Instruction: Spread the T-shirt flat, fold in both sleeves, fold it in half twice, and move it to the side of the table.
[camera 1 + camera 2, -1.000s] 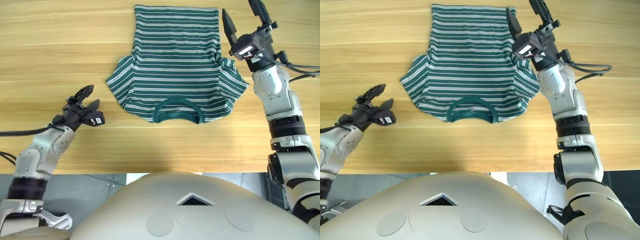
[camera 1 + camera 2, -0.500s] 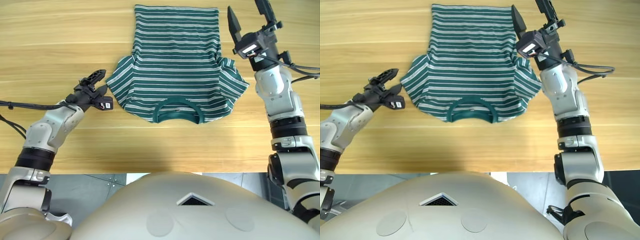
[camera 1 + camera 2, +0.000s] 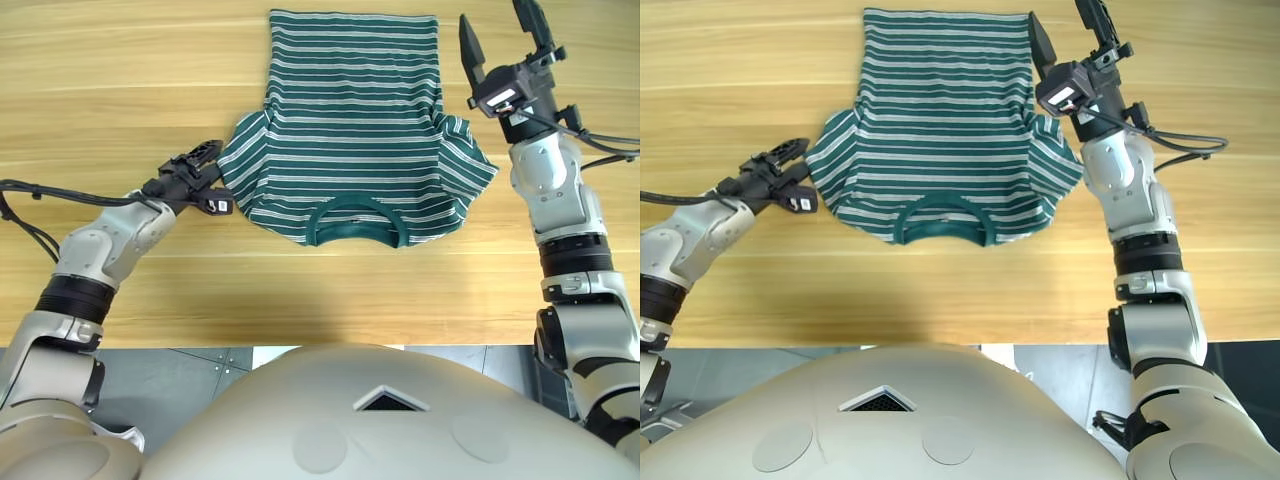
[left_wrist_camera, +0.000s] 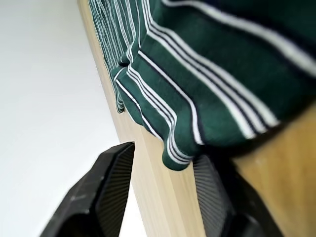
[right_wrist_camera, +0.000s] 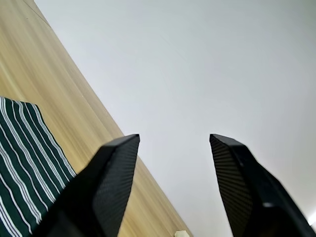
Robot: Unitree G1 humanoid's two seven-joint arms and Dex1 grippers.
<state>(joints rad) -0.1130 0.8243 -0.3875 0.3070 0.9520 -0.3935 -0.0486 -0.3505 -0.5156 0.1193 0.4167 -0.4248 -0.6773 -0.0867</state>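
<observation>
Closing on too little cloth is the slip we worry about most. The left gripper (image 3: 212,178) sits low on the table (image 3: 120,80) at the outer edge of the left sleeve (image 3: 240,165). Its jaws are parted, and the left wrist view shows only the very tip of the sleeve's edge between them. A pinch there may catch a single layer, or nothing, and the sleeve could slide out partway through the fold.

We also think the lower finger could push the fabric along the wood instead of slipping under it, which would bunch the sleeve against the body of the shirt.

The right gripper (image 3: 498,40) hangs with its jaws wide apart and holding nothing, above the table beside the garment's far right corner. Nothing pins the cloth, so a pull from the left could drag the whole T-shirt (image 3: 350,120) askew.

The T-shirt is dark green with thin white stripes. It lies across the middle of the table, its hem (image 3: 352,16) toward the far edge and its collar (image 3: 358,222) toward the near edge. The body looks fairly flat. Both sleeves are out to the sides, and the right sleeve (image 3: 465,160) is puckered near the shoulder. Neither sleeve is folded in yet.
</observation>
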